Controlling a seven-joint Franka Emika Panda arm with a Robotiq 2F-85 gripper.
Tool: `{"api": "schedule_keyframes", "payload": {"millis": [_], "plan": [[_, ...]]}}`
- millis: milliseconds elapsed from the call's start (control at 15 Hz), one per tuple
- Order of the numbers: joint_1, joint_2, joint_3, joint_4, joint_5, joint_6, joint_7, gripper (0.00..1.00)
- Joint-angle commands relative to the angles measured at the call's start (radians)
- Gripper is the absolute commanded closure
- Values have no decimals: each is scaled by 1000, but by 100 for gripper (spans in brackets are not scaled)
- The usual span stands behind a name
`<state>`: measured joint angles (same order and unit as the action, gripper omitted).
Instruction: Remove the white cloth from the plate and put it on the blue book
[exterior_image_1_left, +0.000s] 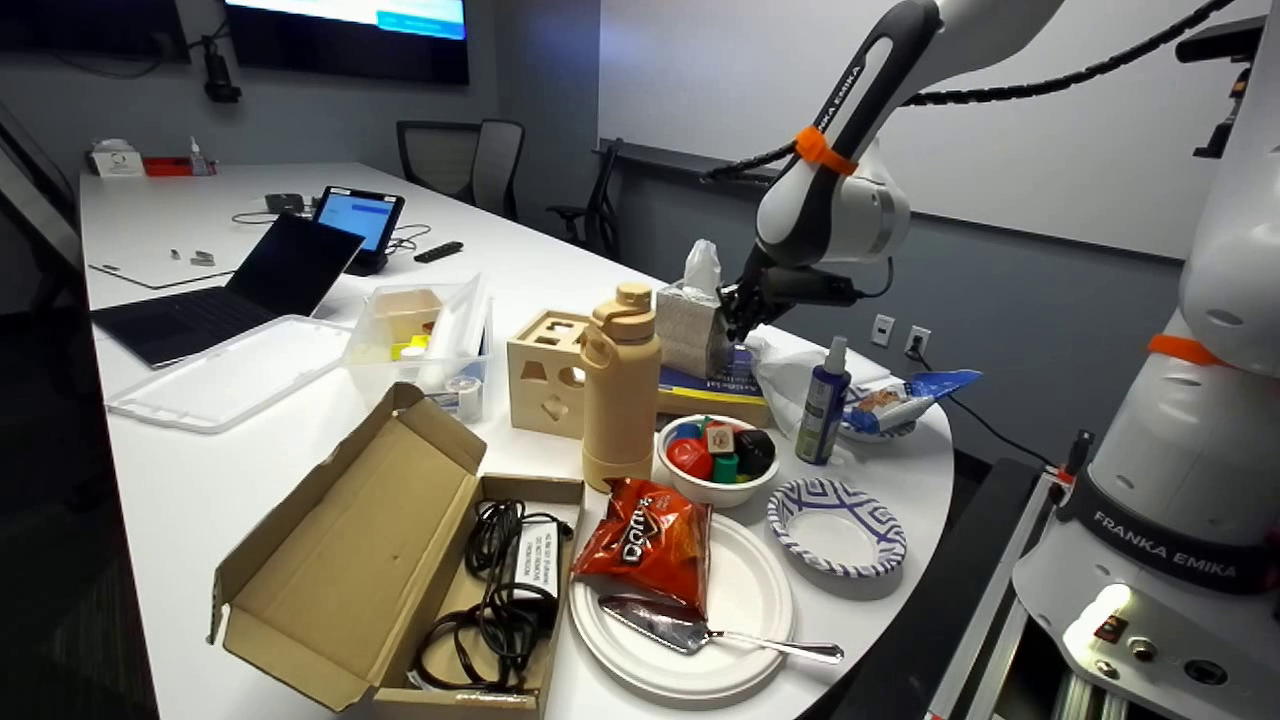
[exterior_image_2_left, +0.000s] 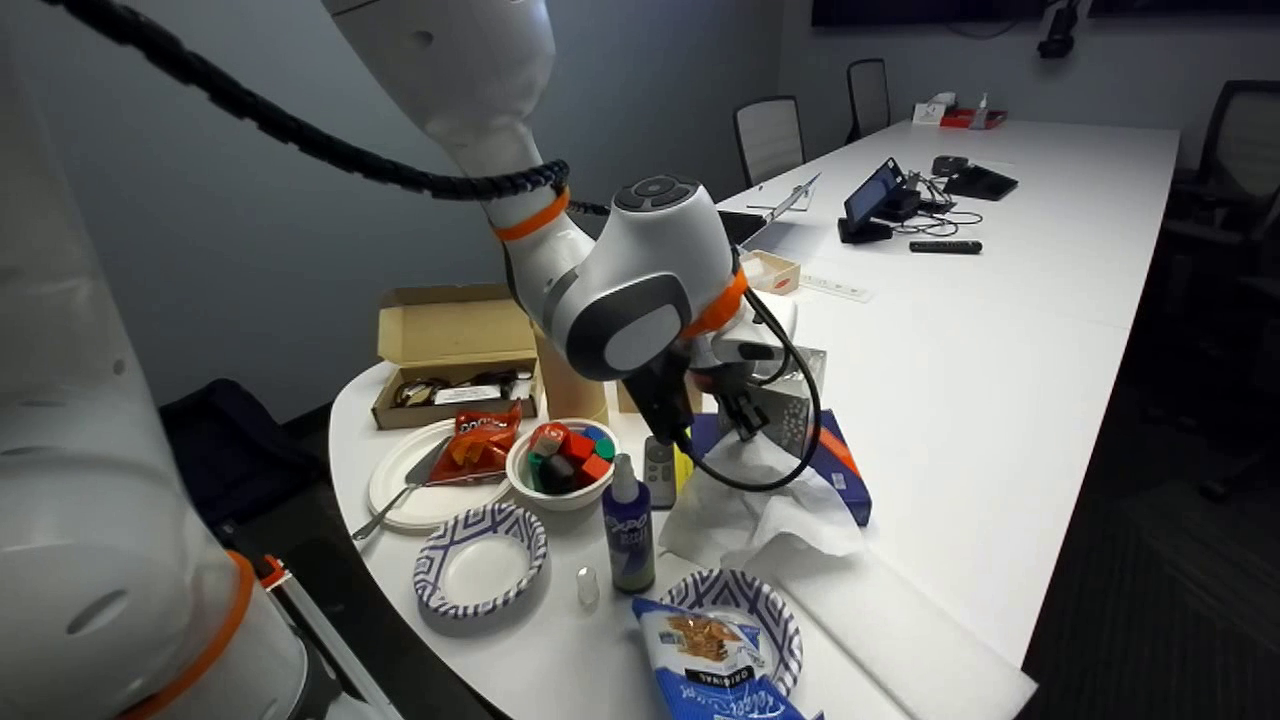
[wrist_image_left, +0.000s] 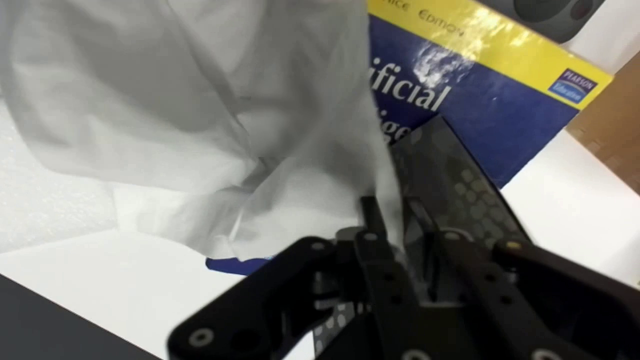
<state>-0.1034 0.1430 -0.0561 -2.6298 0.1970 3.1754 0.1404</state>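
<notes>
The white cloth (exterior_image_2_left: 755, 505) is thin and crumpled. It drapes over part of the blue book (exterior_image_2_left: 842, 482) and down its near side, rising to a peak at my gripper (exterior_image_2_left: 752, 428). In the wrist view the cloth (wrist_image_left: 210, 125) fills the upper left and its edge runs between the fingers of my gripper (wrist_image_left: 394, 202), which are close together around it. The yellow-and-blue cover of the book (wrist_image_left: 480, 115) shows to the right. A blue-patterned plate (exterior_image_2_left: 485, 572) holds nothing. A matching plate (exterior_image_2_left: 782, 632) bears a blue snack bag.
A grey tissue box (exterior_image_1_left: 690, 328) stands on the book close to the gripper. A spray bottle (exterior_image_2_left: 630, 545), a bowl of blocks (exterior_image_1_left: 715, 490), a tan bottle (exterior_image_1_left: 622, 400) and a wooden shape box (exterior_image_1_left: 545, 380) stand nearby. A white slab (exterior_image_2_left: 900, 630) lies beside the cloth.
</notes>
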Motion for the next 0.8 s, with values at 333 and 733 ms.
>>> {"api": "schedule_keyframes", "payload": {"millis": [333,733], "plan": [[4,-20,-36,-20,4,48,16,13],[106,29,-245,-21,4,118,-12,0]]}}
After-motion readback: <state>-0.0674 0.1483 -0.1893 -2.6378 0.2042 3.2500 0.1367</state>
